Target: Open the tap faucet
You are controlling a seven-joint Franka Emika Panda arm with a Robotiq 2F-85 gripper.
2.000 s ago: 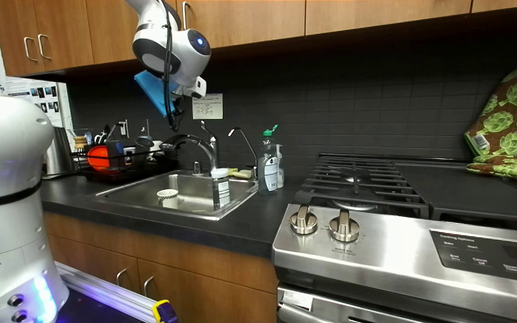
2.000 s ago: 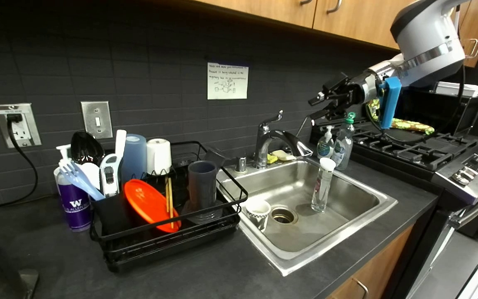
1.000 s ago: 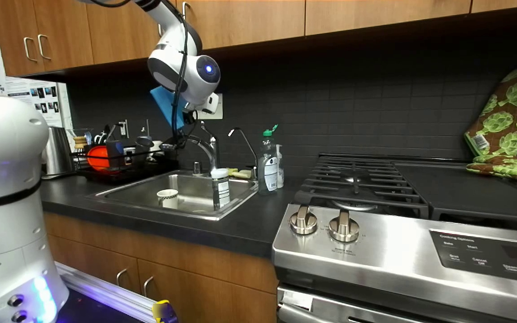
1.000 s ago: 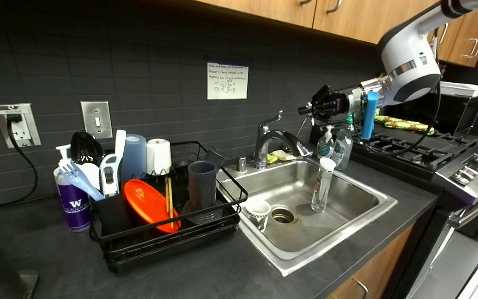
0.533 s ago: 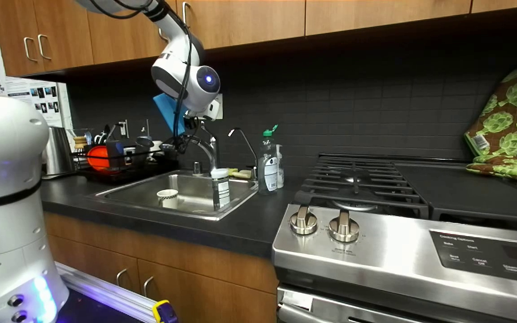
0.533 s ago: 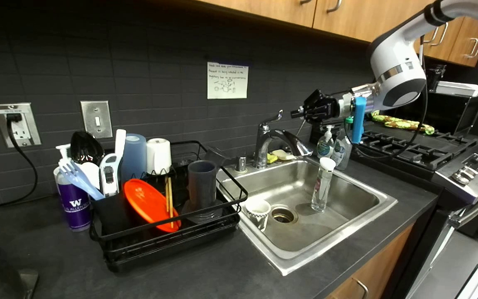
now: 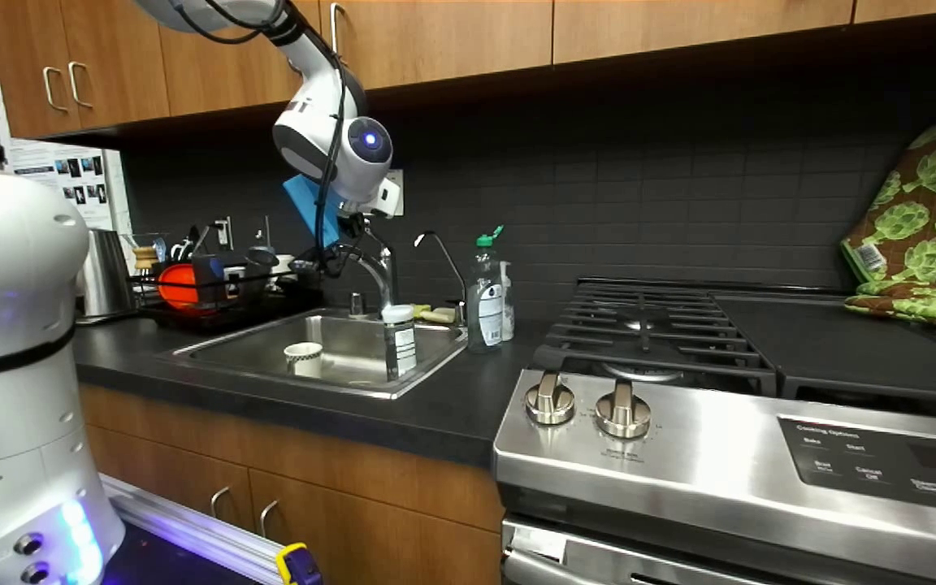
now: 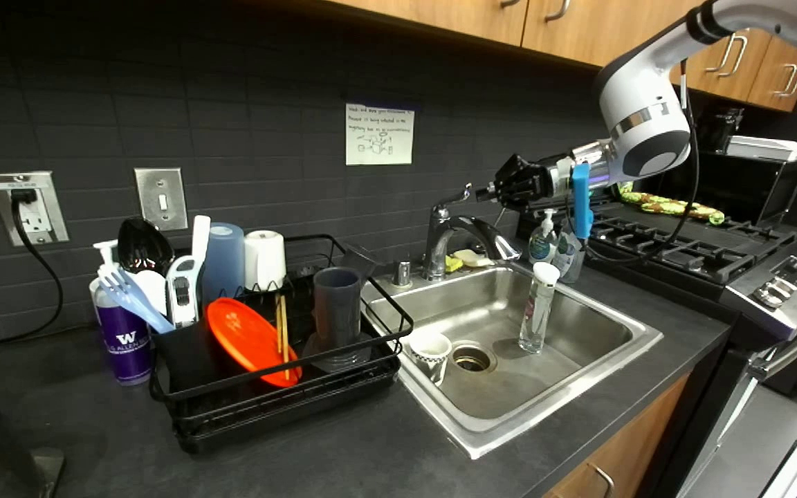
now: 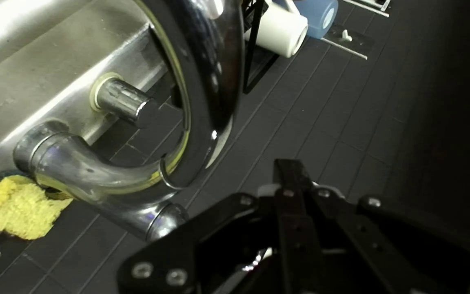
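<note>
The tap faucet (image 8: 436,242) rises behind the sink, with its arched spout (image 8: 485,234) bent over the basin. On its top the lever handle (image 8: 455,197) slants upward. My gripper (image 8: 485,193) reaches in from the stove side, its tips level with the lever's end and very close to it; I cannot tell whether they touch. Seen from the wrist, the chrome faucet (image 9: 112,179) fills the left, while the gripper (image 9: 290,163) has its fingers together with nothing visible between them. The lever is hard to make out there behind the fingers. In the exterior view (image 7: 387,276), the faucet is partly covered by cables.
A capped bottle (image 8: 537,308) and a patterned cup (image 8: 432,354) stand in the sink (image 8: 562,384). Soap bottles (image 7: 486,301) and a smaller thin spout (image 7: 452,260) are beside the faucet. A loaded dish rack (image 8: 288,404) borders the sink. Wooden cabinets (image 7: 435,41) hang above.
The arm has come down and moved closer to the faucet's lever, slowing lately. Its fingers stood apart two seconds ago and are shut now. Faucet and lever look unchanged.
</note>
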